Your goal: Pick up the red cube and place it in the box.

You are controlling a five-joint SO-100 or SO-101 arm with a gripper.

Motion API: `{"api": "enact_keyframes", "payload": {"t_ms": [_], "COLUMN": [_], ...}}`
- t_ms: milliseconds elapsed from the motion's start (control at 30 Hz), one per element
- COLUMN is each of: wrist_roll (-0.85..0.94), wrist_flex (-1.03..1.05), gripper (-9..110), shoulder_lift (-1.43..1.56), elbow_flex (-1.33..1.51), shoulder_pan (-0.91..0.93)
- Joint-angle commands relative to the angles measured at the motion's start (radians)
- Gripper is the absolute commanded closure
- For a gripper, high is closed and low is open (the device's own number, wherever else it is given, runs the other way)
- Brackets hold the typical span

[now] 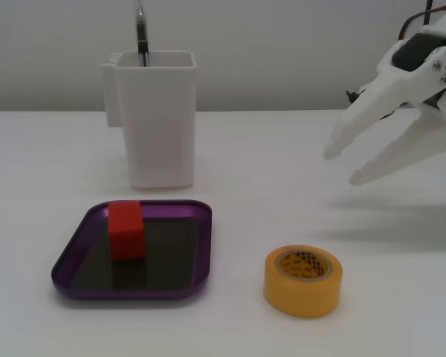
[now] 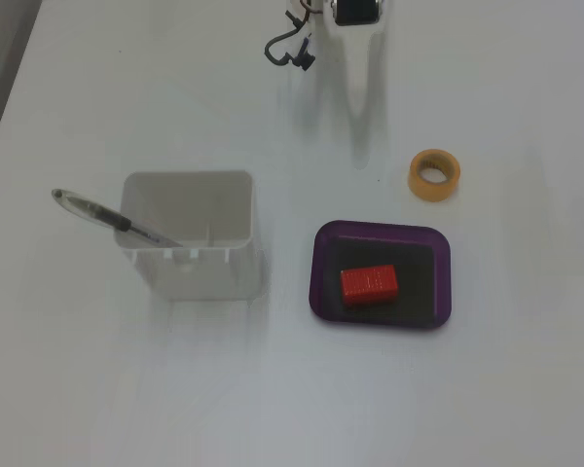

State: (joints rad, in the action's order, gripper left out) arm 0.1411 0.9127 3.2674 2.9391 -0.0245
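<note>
Where the low fixed view begins at its left, we see the box (image 1: pixel 201 245), a shallow purple tray with a dark floor, lying on the white table (image 1: pixel 282 156). The red cube (image 1: pixel 125 229) sits inside it, toward the left and rear of the floor, upright and touching nothing but the bottom. Behind the box, apart from it, stands a tall white container (image 1: pixel 157 119) with a pen (image 1: pixel 141 33) sticking up out of its left side. Further right and nearer the camera we find a yellow tape roll (image 1: pixel 303 281) lying flat on the table, near the box but clear of its rim. At the far right the gripper (image 1: pixel 340 168) hangs above the table, its two white fingers (image 1: pixel 357 125) pointing down and to the left, spread apart with nothing between them; it is well apart from the cube and the box.

In the high fixed view we read the same row from left to right: the pen (image 2: pixel 102 215) leaning out of the container (image 2: pixel 190 238), then the box (image 2: pixel 382 233) with the cube (image 2: pixel 369 285) lying left of centre on its floor, and the roll (image 2: pixel 434 174) up and to the right of the box. The gripper (image 2: pixel 361 146) reaches down from the top edge, above the gap between container and roll; from this side we cannot tell its fingers apart.
</note>
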Motion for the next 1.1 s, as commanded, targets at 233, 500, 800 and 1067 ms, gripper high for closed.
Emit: {"api": "enact_keyframes", "payload": {"t_ms": [233, 500, 800, 1067], "wrist_roll": [-0.006, -0.006, -0.006, -0.006], "wrist_flex": [0.020, 0.020, 0.020, 0.008], "gripper": [91, 91, 102, 102], "shoulder_lift": [0.120, 0.155, 0.155, 0.155], "elbow_flex": [0.129, 0.187, 0.187, 0.192], "shoulder_pan": [-0.005, -0.005, -0.005, -0.006]}}
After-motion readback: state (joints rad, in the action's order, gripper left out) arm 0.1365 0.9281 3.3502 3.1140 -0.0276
